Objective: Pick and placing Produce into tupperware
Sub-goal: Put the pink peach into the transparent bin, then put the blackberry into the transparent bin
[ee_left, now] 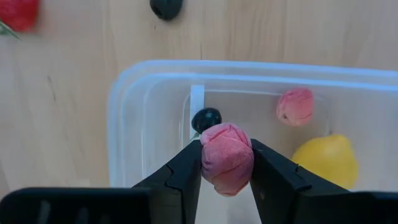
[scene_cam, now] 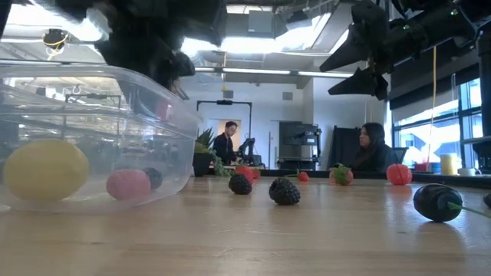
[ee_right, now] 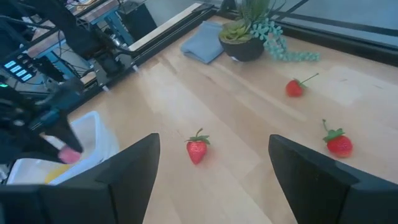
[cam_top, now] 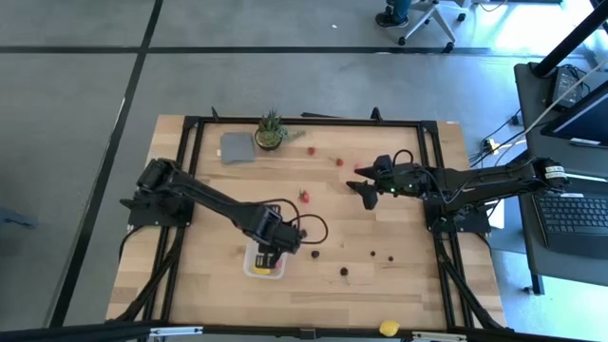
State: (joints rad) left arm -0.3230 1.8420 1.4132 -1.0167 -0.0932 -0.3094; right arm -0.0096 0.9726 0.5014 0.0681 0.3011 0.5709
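The clear tupperware (ee_left: pixel 124 112) stands near the table's front, left of centre (cam_top: pixel 263 266). In it lie a yellow lemon piece (ee_left: pixel 326 160), a pink piece (ee_left: pixel 295 107) and a dark berry (ee_left: pixel 206 118). My left gripper (ee_left: pixel 227 168) hangs over the tub, pointing down, shut on a pink-red fruit piece (ee_left: pixel 227 158). Loose produce lies on the wood: strawberries (cam_top: pixel 305 197) (ee_right: pixel 339 143) and dark berries (cam_top: pixel 344 271) (scene_cam: pixel 284 191). My right gripper (ee_right: pixel 214 180) waits open at the table's right (cam_top: pixel 366 180), holding nothing. My left gripper pinches the pink-red piece at its two opposite sides (ee_left: pixel 205 163) between its two fingers (ee_left: pixel 186 174). The fingers come from above, pointing down. The piece is lifted clear, over the tub's inside, above the dark berry.
A green potted plant (cam_top: pixel 271 130) and a flat grey piece (cam_top: pixel 236 147) sit at the table's far edge. A yellow piece (cam_top: pixel 389 328) lies at the near edge. A black frame runs around the tabletop. People sit in the room beyond the table.
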